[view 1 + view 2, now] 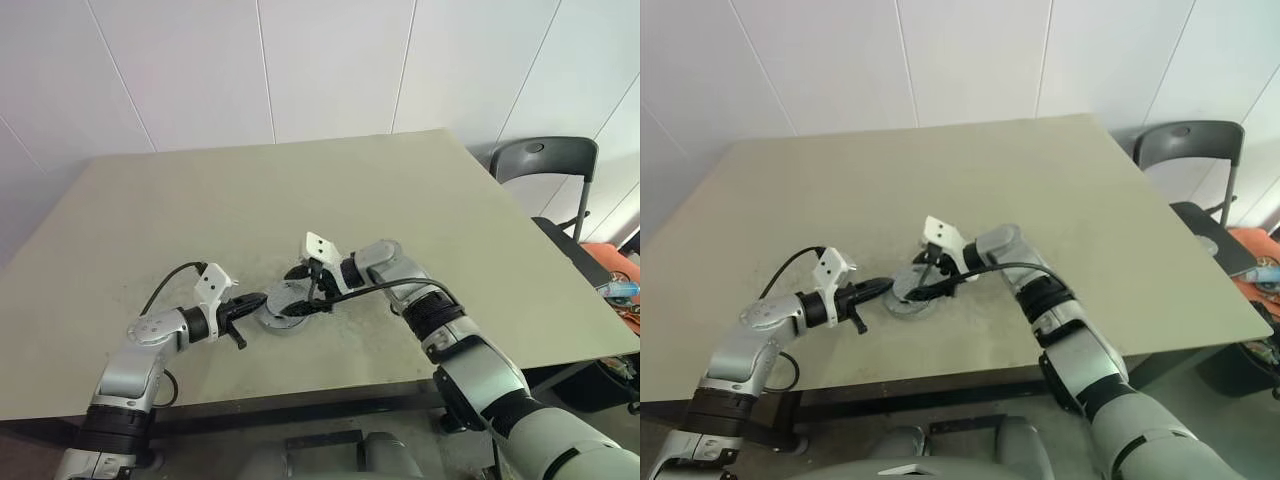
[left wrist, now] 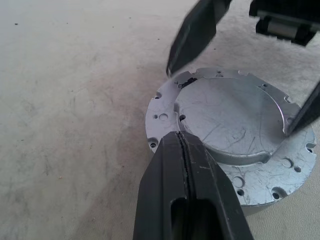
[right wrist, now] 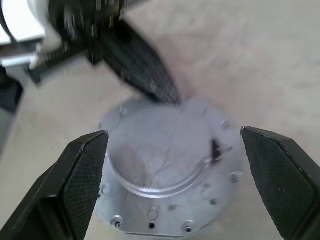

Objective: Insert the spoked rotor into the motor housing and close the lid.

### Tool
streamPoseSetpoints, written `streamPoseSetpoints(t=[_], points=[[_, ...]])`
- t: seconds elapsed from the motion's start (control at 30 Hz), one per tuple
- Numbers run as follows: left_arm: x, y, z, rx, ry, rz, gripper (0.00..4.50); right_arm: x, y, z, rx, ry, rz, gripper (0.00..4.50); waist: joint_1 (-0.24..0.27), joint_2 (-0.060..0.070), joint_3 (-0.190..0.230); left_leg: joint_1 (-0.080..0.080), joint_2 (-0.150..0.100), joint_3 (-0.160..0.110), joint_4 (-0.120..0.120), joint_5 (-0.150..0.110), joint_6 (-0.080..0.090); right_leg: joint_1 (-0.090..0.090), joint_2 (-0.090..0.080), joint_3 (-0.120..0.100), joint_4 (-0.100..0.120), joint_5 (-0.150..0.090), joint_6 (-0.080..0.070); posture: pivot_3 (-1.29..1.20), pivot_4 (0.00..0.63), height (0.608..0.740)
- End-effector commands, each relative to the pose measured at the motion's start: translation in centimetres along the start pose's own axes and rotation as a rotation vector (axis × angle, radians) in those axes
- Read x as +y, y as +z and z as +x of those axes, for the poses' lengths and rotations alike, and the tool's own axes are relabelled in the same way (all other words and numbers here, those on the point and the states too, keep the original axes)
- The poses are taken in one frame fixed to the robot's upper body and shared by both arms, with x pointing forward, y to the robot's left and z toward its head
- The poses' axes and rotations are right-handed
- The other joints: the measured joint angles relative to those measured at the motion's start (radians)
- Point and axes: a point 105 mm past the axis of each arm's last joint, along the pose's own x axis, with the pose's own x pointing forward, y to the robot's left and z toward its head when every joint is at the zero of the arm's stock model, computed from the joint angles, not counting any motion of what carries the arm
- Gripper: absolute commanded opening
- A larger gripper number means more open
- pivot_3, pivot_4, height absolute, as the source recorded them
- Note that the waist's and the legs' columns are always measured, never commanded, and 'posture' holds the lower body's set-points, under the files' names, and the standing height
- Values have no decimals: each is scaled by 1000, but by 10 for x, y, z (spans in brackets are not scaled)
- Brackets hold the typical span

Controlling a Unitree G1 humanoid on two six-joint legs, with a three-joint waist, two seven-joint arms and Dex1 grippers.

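right gripper open over lid; markings unreadable.

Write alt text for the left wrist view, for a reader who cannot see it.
A round silver lid with a raised centre and a ring of small holes sits closed on the motor housing on a grey table. The left gripper, its black fingers pressed shut, points at the lid's edge, while the right gripper's two fingers stand wide apart over it.

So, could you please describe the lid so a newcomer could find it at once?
On the beige table, look near its front edge, between the two grippers. There sits a round silver lid, a scratched flat disc with a raised centre and small holes round its rim. It is the lone metal part there.
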Motion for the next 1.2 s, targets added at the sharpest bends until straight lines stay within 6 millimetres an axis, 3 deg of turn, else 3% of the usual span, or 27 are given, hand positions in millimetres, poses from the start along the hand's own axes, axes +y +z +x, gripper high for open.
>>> streamPoseSetpoints(t=[0.03,0.1,0.17,0.3,0.47,0.67,0.97,1.2], points=[[-9,5,5,2,-50,24,0,-17,35,-31,-128,-101,27,4471,1,0,0,-1,0,0,0,0,0,0,0,0,0,0,0,0,0,740],[-9,6,5,1,-52,25,0,-31,33,-46,-170,-180,211,4471,1,0,0,-1,0,0,0,0,0,-1,0,0,-1,0,0,0,0,740],[-9,5,4,2,-54,25,0,-31,32,-56,-208,-179,364,4471,2,0,0,-3,0,0,0,0,0,-2,0,0,-2,0,0,0,0,740],[-13,3,4,24,-88,53,0,-13,-1,-66,-10,-110,742,4471,2,0,0,-10,0,0,1,0,0,-8,0,0,-1,1,-1,0,0,740],[-13,3,2,30,-94,56,0,3,-9,-70,-11,-30,966,4471,0,0,0,-12,0,1,0,0,0,-12,0,0,-1,3,0,0,0,740],[-13,3,1,39,-97,75,0,17,-20,-51,18,16,1064,4471,-1,0,0,-12,0,1,1,0,0,-11,0,0,-1,2,2,0,0,740],[-13,4,0,33,-89,77,0,20,-34,-30,14,0,1181,4471,-1,0,0,-12,0,1,1,0,0,-11,0,0,-1,3,3,0,0,740],[-14,5,1,29,-88,75,0,19,-31,-23,-8,0,1196,4471,-2,0,0,-11,0,1,2,0,0,-11,0,0,0,3,3,0,0,740]])
